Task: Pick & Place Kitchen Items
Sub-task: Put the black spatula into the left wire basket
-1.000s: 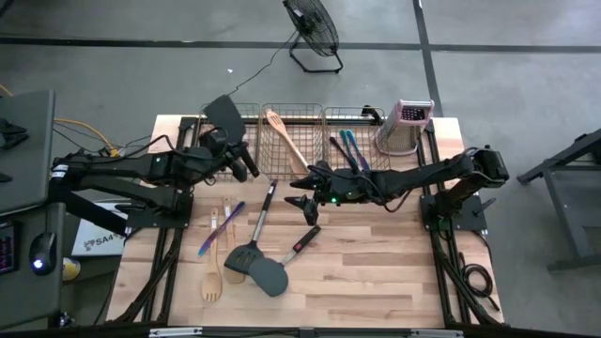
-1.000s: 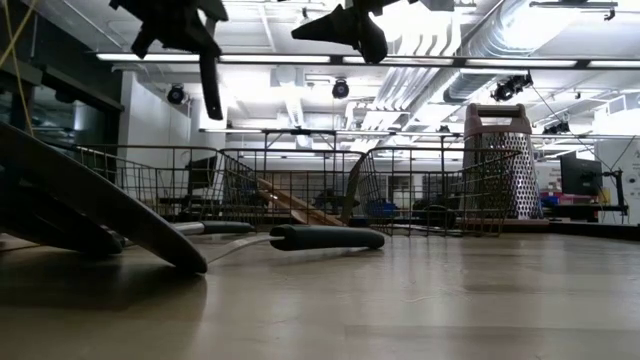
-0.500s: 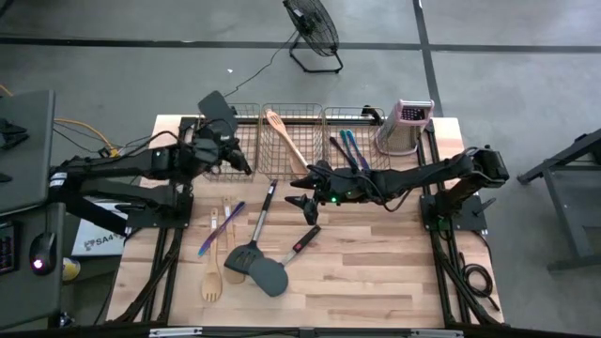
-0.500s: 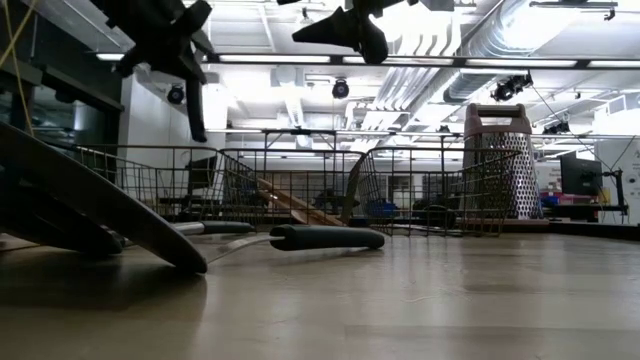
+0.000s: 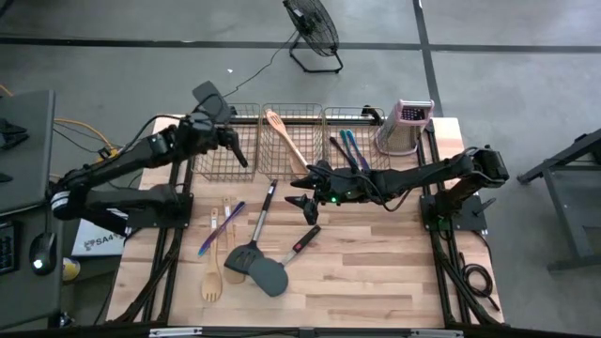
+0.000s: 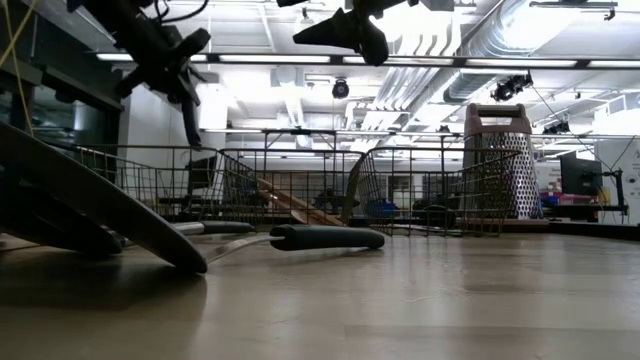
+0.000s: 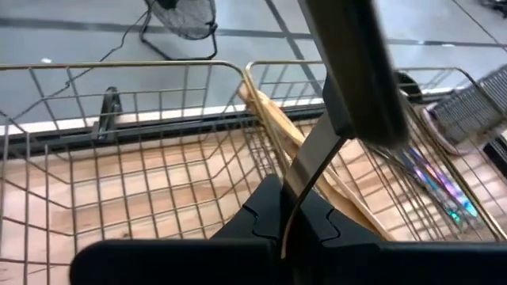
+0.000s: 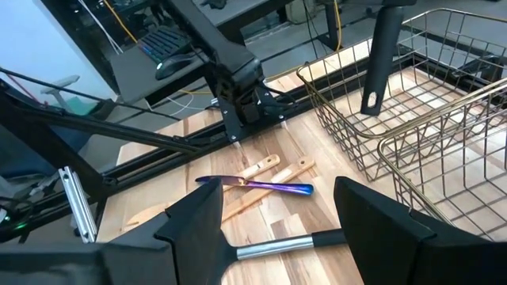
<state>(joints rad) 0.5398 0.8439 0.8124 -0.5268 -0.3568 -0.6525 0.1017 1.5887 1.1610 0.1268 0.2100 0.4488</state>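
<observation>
My left gripper (image 5: 214, 133) is above the left wire basket (image 5: 225, 155), shut on a dark grey spatula (image 5: 225, 127). The spatula's head (image 5: 208, 97) points toward the far left. Its dark handle (image 8: 379, 55) slants down over the basket, which also shows in the low view (image 6: 188, 110). My right gripper (image 5: 305, 195) hovers open and empty above the table's middle, over the loose utensils. Two dark spatulas (image 5: 258, 263), wooden pieces (image 5: 212, 280), a purple piece (image 5: 221, 228) and black-handled tools (image 5: 300, 246) lie flat on the table. My left gripper pinches the spatula's bare metal shank (image 7: 305, 170), between head and dark handle (image 7: 348, 63), with its two fingers (image 7: 261, 222). The fingers lie across the shank. The spatula is lifted clear and tilted, head high, handle end down over the left basket.
Three wire baskets stand along the far edge. The middle one (image 5: 293, 113) holds a wooden spoon (image 5: 284, 139), and the right one (image 5: 362, 115) holds blue and teal pieces (image 5: 348, 150). A metal box grater (image 5: 408, 124) stands at the far right. A fan stands on the floor beyond the table.
My left gripper has carried the spatula toward the table's far left, over the left basket. It has also turned, and the handle still slants down.
</observation>
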